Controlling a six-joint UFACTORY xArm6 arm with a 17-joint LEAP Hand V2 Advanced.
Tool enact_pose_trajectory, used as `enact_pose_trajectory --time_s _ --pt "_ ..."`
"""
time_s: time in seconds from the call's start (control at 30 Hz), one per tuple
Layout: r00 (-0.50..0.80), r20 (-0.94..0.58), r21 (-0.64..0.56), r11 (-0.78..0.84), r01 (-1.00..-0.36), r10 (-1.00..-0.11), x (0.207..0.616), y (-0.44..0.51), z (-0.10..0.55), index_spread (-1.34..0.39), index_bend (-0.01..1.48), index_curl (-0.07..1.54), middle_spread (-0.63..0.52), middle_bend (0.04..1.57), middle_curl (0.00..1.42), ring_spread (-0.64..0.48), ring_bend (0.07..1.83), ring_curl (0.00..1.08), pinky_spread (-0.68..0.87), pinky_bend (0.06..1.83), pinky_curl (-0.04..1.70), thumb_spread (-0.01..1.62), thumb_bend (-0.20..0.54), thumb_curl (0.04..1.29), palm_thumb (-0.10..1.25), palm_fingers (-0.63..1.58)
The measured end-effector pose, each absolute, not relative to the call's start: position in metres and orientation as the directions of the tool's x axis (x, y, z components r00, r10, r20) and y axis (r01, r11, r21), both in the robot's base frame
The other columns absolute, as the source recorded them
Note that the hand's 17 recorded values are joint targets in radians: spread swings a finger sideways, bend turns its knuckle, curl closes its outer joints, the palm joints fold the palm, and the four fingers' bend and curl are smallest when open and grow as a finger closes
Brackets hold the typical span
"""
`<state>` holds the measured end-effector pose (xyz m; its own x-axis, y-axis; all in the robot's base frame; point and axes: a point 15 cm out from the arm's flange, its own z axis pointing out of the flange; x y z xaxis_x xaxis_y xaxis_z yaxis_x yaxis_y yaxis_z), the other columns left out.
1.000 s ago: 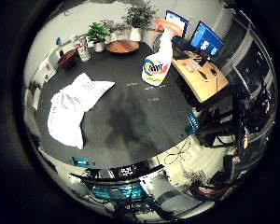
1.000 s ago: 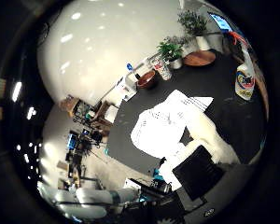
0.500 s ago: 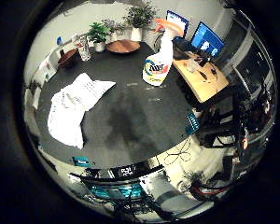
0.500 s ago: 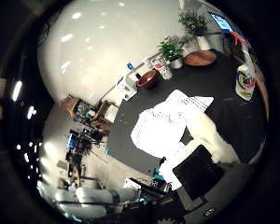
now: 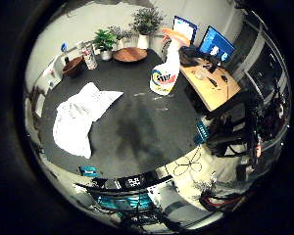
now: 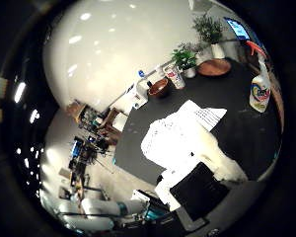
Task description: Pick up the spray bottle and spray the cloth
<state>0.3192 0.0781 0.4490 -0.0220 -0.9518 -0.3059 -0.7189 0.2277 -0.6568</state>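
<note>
Standing spray bottle (image 5: pixel 165 73) nears table (image 5: pixel 137 132) edge.

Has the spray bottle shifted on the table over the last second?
No. The spray bottle stands upright in the same spot beside the wooden desk, apart from the cloth.

Wide bare stretch of dark table (image 5: pixel 137 132) between white cloth (image 5: pixel 81 117) and spray bottle (image 5: pixel 165 73), open for passing. Crowded only at far edge: wooden bowl (image 5: pixel 73 66), can (image 5: pixel 90 58), potted plants (image 5: pixel 105 41), round wooden plate (image 5: pixel 130 54). Beside bottle, near table edge, wooden desk (image 5: pixel 213 88) with monitors (image 5: pixel 215 44).
</note>
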Motion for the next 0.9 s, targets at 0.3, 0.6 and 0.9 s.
enact_pose_trajectory --time_s 0.3,0.6,0.9 --pt "-0.105 -0.216 -0.698 0.229 -0.679 -0.971 0.318 0.016 0.487 -0.15 0.17 0.32 0.25 0.18 0.27 0.36 0.29 0.26 0.69 0.82 0.24 1.06 -0.026 0.55 0.64 0.25" --pt "-0.196 -0.193 -0.716 0.275 -0.642 -0.961 0.313 -0.063 0.506 -0.16 0.17 0.32 0.24 0.19 0.28 0.35 0.34 0.26 0.69 0.88 0.23 1.07 -0.022 0.53 0.61 0.25" --pt "-0.277 -0.207 -0.689 0.34 -0.64 -0.938 0.309 -0.141 0.481 -0.16 0.17 0.31 0.24 0.19 0.29 0.35 0.35 0.25 0.69 0.9 0.21 1.07 -0.022 0.52 0.62 0.24"
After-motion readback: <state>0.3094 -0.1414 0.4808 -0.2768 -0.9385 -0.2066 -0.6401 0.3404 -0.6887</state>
